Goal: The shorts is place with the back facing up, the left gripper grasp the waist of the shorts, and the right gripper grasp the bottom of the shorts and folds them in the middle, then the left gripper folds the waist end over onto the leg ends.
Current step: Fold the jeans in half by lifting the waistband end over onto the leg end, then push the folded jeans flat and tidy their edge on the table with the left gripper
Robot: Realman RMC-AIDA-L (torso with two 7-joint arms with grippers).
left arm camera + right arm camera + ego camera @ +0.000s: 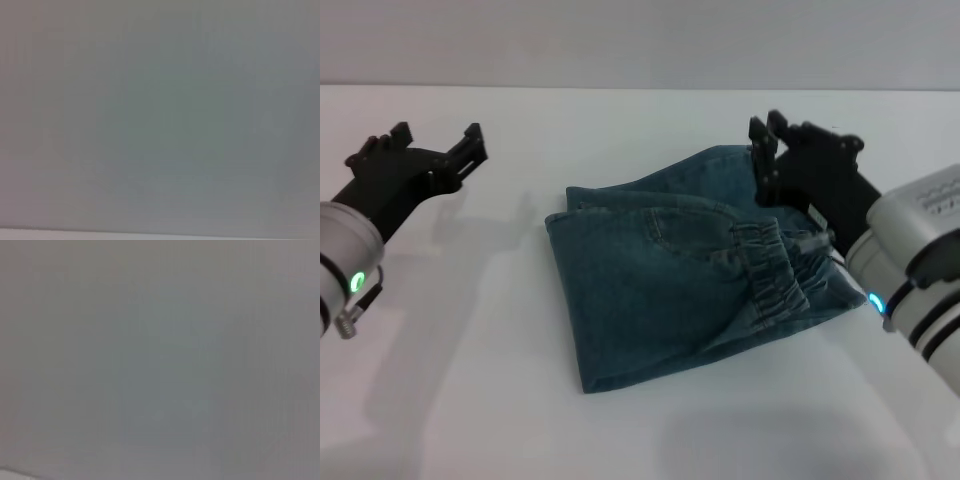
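The shorts (660, 280) lie folded into a compact blue-green denim bundle in the middle of the white table (470, 380). The gathered waistband (782, 272) rests on top at the bundle's right side, and a patch pocket (685, 228) faces up. The leg ends are hidden in the folds. My left gripper (435, 150) hovers open at the far left, well apart from the cloth, with nothing in it. My right gripper (767, 140) hangs over the bundle's far right corner, well above the denim. Both wrist views show only a blank pale surface.
The white table stretches on all sides of the bundle, with its far edge (620, 88) meeting a grey wall. Shadows of both arms fall on the tabletop.
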